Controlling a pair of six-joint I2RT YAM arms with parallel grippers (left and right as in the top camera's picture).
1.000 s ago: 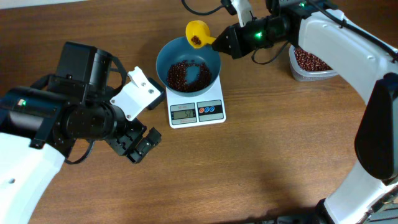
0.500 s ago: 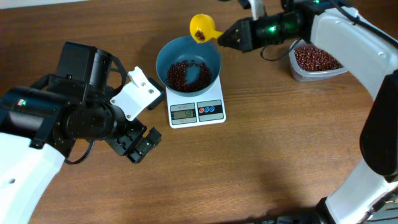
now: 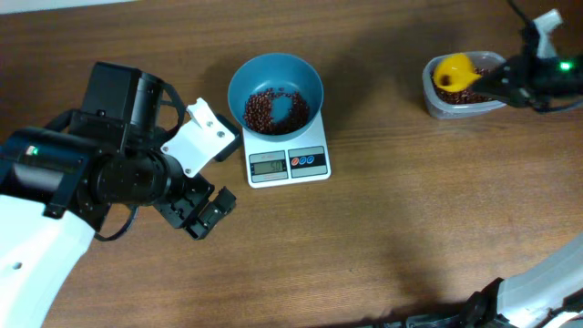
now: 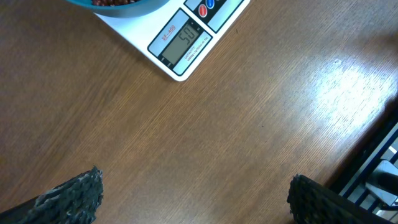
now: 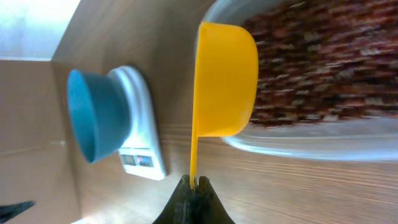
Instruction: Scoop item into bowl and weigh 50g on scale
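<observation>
Over at the far right, the right pincer (image 5: 194, 182) pinches the yellow plastic scoop (image 3: 453, 71) by its handle, arm reaching sideways over the clear plastic tub (image 3: 444, 107). Meanwhile the left pincer (image 3: 202, 211) hangs wide open, empty. Some of the reddish-brown beans (image 3: 264, 109) sit in the round blue plastic bowl (image 3: 239, 77) on the white digital scale (image 3: 314, 171).

Bowl (image 4: 143, 7) cut by top edge; beans (image 5: 323, 68) blurred.

Left jaws apart, right jaws tight.
</observation>
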